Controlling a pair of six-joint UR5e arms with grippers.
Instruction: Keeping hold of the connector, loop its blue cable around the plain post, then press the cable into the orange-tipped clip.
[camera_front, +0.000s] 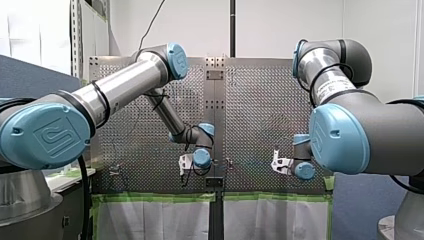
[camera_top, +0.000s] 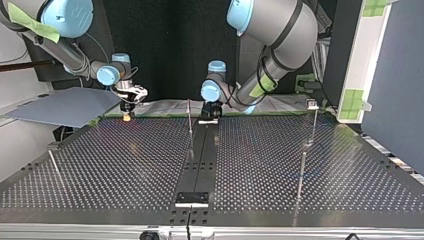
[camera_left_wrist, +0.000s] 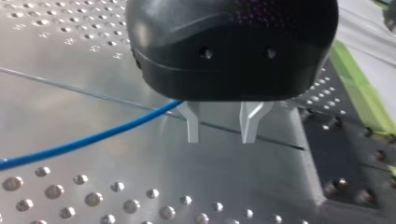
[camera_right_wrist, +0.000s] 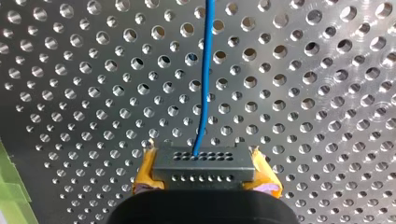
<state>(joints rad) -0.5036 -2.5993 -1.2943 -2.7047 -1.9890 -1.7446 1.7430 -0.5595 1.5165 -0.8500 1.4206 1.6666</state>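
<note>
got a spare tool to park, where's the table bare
Top view: the table is bare between the left post and the centre strip, and between that strip and the right posts. Crowded along the far edge: my right claw, the middle post, my left claw.

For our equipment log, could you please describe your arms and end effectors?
My left arm and right arm are silver tubes with blue joint caps. My left end effector is black with pale metal fingers; my right end effector, black with yellow pads.
</note>
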